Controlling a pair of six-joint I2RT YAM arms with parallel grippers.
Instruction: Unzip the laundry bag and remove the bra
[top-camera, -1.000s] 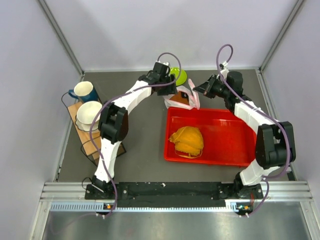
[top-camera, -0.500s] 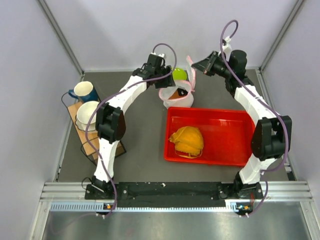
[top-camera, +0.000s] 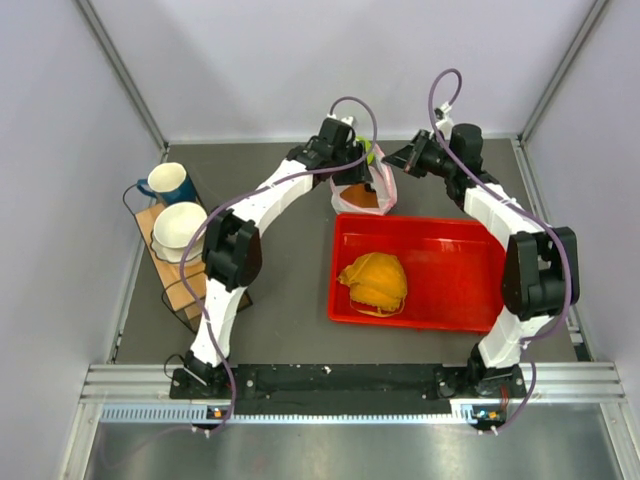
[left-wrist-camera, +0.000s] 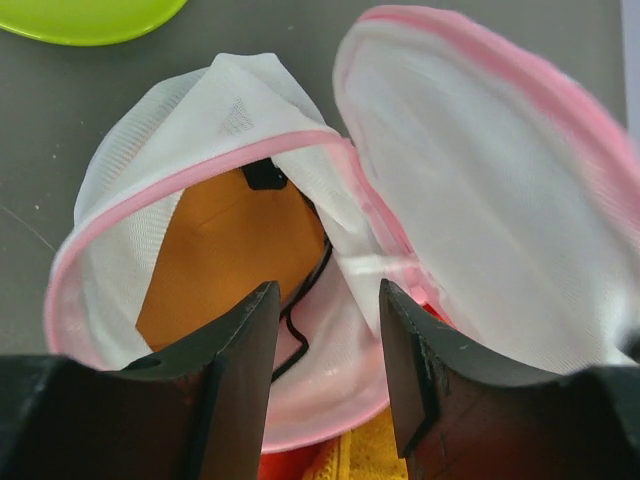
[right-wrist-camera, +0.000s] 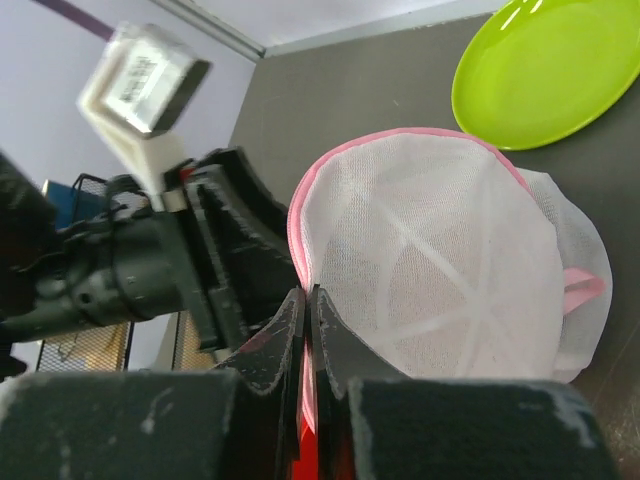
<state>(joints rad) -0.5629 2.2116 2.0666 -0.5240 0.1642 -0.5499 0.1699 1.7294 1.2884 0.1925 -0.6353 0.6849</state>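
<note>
The laundry bag (top-camera: 384, 190) lies unzipped just beyond the red tray, its two white mesh halves (left-wrist-camera: 470, 190) parted. The orange bra (left-wrist-camera: 225, 250) with a thin dark strap (left-wrist-camera: 297, 318) sits in the lower half. My left gripper (left-wrist-camera: 325, 295) hovers open right over the bag's mouth, its fingers (left-wrist-camera: 240, 370) either side of the strap area and holding nothing. My right gripper (right-wrist-camera: 307, 292) is shut on the pink zipper rim of the upper half (right-wrist-camera: 430, 270), keeping it raised. Seen from above, both grippers (top-camera: 357, 176) (top-camera: 392, 160) meet at the bag.
A red tray (top-camera: 455, 285) holding a yellow-orange fabric bundle (top-camera: 374, 282) lies just in front of the bag. A lime-green plate (right-wrist-camera: 545, 70) sits behind the bag. At the left stands a wire rack with a blue mug (top-camera: 168, 184) and a white bowl (top-camera: 178, 226).
The right gripper lifted the bag's upper half high, then lowered it a little. The left gripper moved right over the open bag and its jaws narrowed somewhat.
</note>
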